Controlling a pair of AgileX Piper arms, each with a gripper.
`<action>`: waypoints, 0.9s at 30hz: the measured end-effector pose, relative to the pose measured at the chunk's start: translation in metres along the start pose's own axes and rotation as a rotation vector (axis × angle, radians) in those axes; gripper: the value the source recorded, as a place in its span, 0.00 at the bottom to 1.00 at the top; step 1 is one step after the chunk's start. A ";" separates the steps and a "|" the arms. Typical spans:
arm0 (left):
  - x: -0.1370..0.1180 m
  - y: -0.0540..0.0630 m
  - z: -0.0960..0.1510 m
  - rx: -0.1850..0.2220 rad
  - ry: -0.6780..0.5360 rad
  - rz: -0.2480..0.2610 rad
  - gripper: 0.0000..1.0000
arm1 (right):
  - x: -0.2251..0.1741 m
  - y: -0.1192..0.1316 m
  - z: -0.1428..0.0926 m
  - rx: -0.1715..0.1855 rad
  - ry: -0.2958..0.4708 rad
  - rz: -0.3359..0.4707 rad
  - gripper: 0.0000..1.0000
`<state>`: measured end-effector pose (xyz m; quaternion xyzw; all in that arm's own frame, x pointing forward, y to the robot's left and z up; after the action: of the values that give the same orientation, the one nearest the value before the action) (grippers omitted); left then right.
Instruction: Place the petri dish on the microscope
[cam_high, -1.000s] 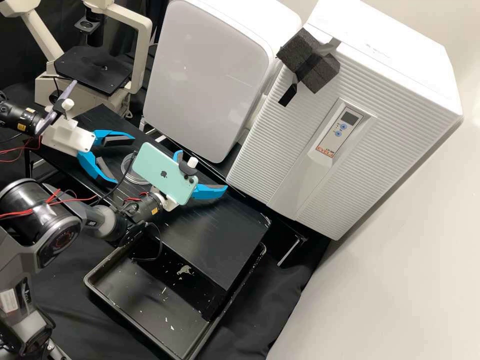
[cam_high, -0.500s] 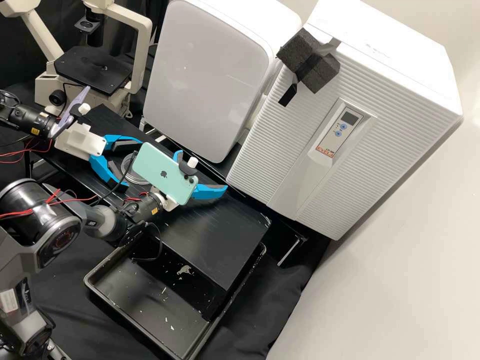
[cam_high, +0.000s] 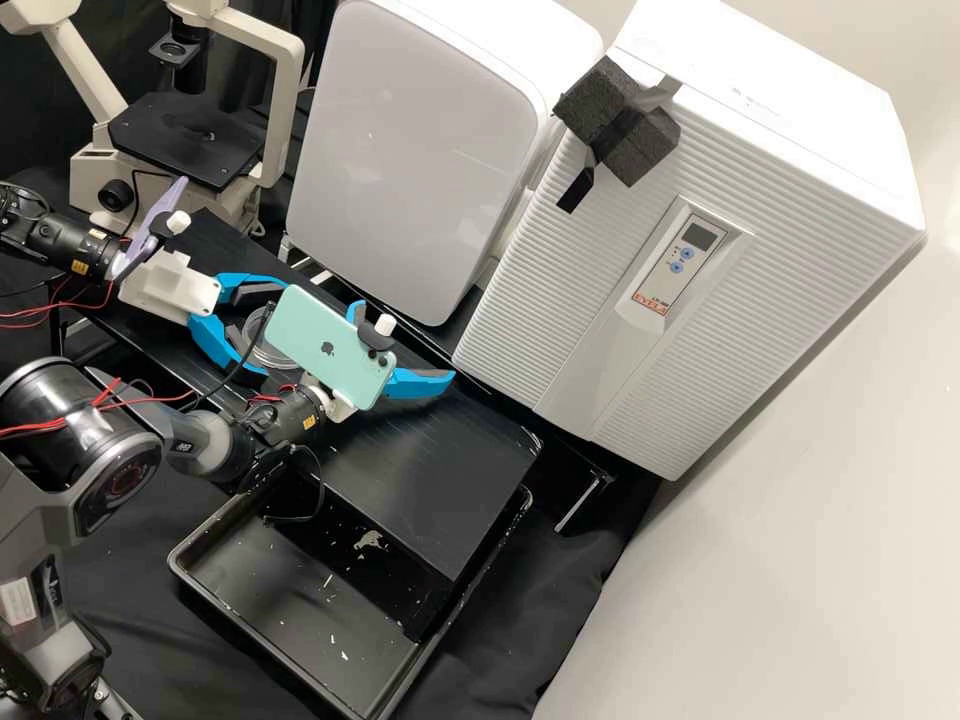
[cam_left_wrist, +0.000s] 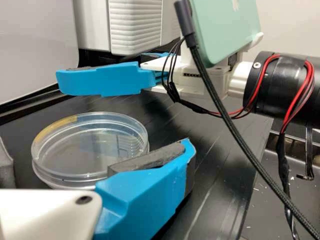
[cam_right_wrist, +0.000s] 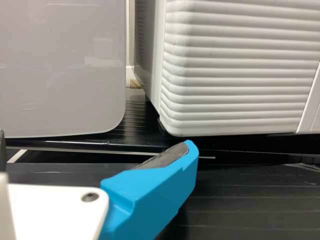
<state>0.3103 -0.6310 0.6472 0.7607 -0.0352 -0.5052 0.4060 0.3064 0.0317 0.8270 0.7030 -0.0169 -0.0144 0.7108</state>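
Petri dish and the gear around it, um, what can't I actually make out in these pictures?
- Left wrist view: the petri dish's near edge, behind the left claw's finger; contact is uncertain.
- High view: part of the dish's rim, behind the mint-green phone.
- High view: the microscope's top, cut off by the upper edge.
- Right wrist view: most of one right claw finger, beyond the left edge.

a clear round dish that lay on the black desk, a yellow strip on its rim, the left tool open around it, the right tool near it, a green phone that sat on top, white boxes behind
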 end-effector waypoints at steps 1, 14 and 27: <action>0.000 0.000 0.000 -0.006 0.006 0.000 1.00 | 0.000 0.000 0.000 0.000 0.000 0.000 1.00; 0.005 0.000 0.005 0.023 0.039 0.018 1.00 | 0.000 0.000 0.000 0.000 0.000 0.000 1.00; 0.004 -0.001 0.005 0.031 0.064 0.031 1.00 | 0.000 0.000 0.000 0.000 0.000 0.000 1.00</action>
<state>0.3079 -0.6347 0.6425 0.7821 -0.0421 -0.4737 0.4028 0.3064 0.0317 0.8270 0.7030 -0.0169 -0.0144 0.7108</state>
